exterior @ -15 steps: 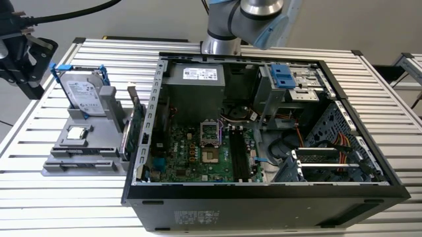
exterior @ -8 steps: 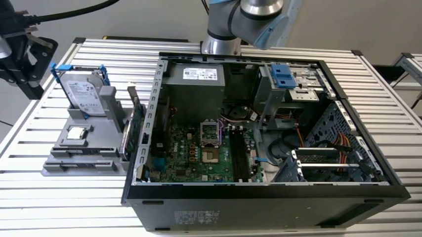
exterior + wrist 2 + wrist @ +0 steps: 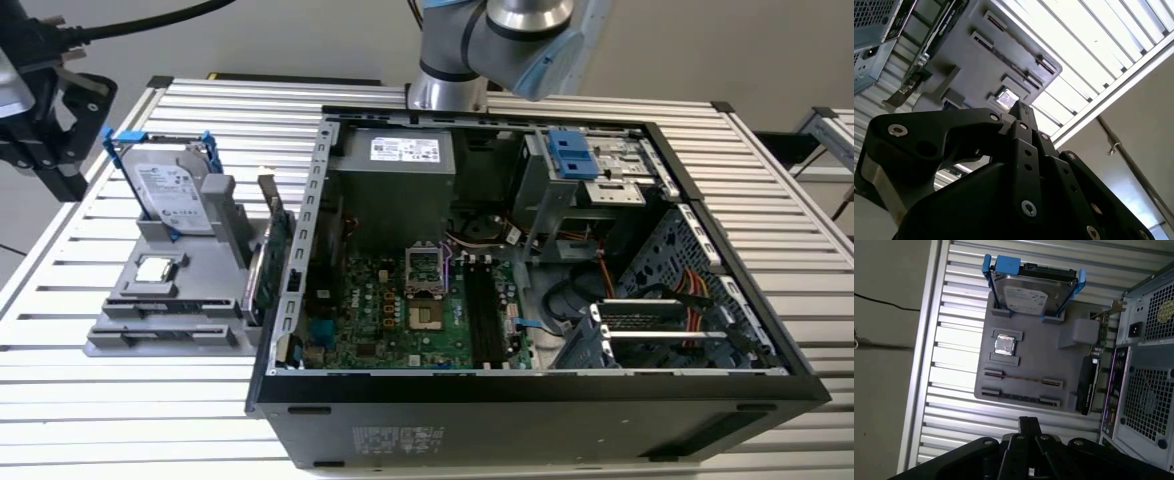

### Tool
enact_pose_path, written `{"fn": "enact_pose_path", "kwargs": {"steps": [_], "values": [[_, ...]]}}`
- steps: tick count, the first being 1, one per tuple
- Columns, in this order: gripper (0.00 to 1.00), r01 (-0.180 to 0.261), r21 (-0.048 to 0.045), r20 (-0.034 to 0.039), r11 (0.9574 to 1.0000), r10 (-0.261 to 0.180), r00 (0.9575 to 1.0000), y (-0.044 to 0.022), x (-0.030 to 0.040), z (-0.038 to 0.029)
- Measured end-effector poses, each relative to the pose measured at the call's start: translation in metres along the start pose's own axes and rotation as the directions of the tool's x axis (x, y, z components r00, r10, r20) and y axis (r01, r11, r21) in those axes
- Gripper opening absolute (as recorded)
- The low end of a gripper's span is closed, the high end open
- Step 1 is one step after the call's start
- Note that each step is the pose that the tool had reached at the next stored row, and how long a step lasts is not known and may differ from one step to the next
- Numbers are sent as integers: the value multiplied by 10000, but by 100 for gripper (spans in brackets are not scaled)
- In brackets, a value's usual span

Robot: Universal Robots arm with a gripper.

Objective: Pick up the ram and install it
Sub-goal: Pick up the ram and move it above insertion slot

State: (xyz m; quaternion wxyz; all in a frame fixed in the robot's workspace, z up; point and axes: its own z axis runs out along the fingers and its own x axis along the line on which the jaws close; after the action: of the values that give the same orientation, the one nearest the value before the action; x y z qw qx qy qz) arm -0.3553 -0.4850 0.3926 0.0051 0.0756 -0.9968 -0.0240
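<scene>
Gripper [image 3: 1029,423]: I read it clenched, empty. Ram [image 3: 1021,377]: thin strip edge-on in slot of grey holder tray [image 3: 1046,357], ahead of gripper, apart; silver chip [image 3: 1004,345], hard drive [image 3: 1026,295] farther ahead.

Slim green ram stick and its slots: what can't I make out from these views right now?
1. Slim green ram stick: first wrist view, edge-on in the grey parts holder; notch and contacts too small to tell.
2. Black memory slots: exterior view, latch positions too small to tell.
3. Green motherboard: exterior view, near edge hidden by the wall of the black computer case.
</scene>
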Motion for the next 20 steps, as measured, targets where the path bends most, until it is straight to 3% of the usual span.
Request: {"fn": "enact_pose_path", "kwargs": {"steps": [6,11,20], "values": [[0,528,3,-26,9986,-528,9986,0,0,0],[0,1018,4,-50,9948,-1018,9948,0,0,0],[0,1990,3,-98,9800,-1990,9799,0,0,0]]}}
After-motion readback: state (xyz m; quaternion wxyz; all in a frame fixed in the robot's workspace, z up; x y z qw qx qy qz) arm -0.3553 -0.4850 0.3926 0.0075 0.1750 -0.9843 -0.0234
